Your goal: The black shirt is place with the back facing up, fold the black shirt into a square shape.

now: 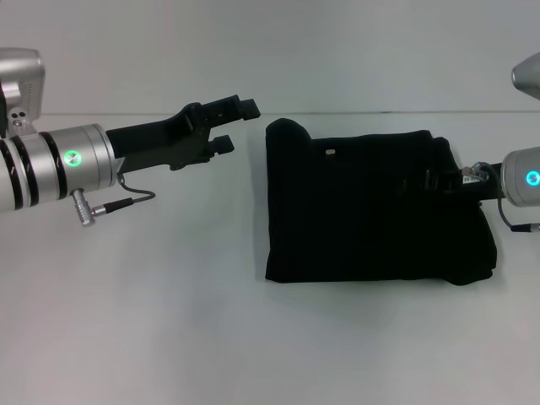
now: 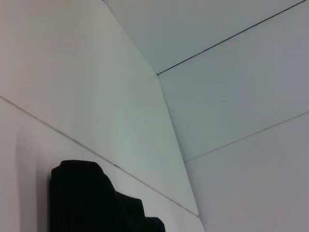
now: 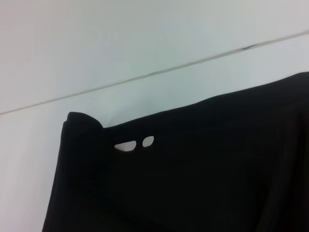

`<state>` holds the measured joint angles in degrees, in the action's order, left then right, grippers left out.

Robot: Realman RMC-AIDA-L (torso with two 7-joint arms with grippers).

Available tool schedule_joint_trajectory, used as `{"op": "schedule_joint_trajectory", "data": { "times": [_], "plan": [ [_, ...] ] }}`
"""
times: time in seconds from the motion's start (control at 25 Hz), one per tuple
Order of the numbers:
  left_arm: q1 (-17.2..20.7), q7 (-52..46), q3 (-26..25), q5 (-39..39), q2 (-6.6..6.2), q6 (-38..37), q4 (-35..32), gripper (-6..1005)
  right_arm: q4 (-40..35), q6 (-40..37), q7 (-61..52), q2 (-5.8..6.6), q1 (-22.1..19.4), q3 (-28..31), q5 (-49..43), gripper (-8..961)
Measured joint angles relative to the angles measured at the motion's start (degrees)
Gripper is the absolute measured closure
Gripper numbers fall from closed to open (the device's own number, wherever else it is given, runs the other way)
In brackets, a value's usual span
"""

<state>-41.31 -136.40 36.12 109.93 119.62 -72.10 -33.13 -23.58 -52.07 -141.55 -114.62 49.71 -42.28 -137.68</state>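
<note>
We found the black shirt (image 1: 371, 207) folded into a near-square block on the white surface (image 1: 169, 321). The left claw (image 1: 229, 125), its fingers apart and empty, hovered just beside the shirt's far left corner. The right claw (image 1: 439, 181) lay over the shirt's right edge; we could not tell its state.

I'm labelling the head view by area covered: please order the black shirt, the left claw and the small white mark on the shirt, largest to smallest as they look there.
1. black shirt, folded into a rough rectangle, by far the largest.
2. left claw, raised and nearer the camera, so its size is flattered.
3. small white mark, a tiny fleck.
</note>
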Motion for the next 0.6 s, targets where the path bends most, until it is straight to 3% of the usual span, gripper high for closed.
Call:
{"op": "schedule_joint_trajectory", "data": {
  "times": [0.2,0.6],
  "plan": [
    [0.0,0.4,0.0,0.0,0.00,0.1,0.0,107,0.0,0.5,-0.3,0.19,0.0,0.0,0.0,689],
    [0.0,0.6,0.0,-0.6,0.00,0.2,0.0,107,-0.4,1.4,-0.4,0.41,0.7,-1.1,0.0,877]
  ]
}}
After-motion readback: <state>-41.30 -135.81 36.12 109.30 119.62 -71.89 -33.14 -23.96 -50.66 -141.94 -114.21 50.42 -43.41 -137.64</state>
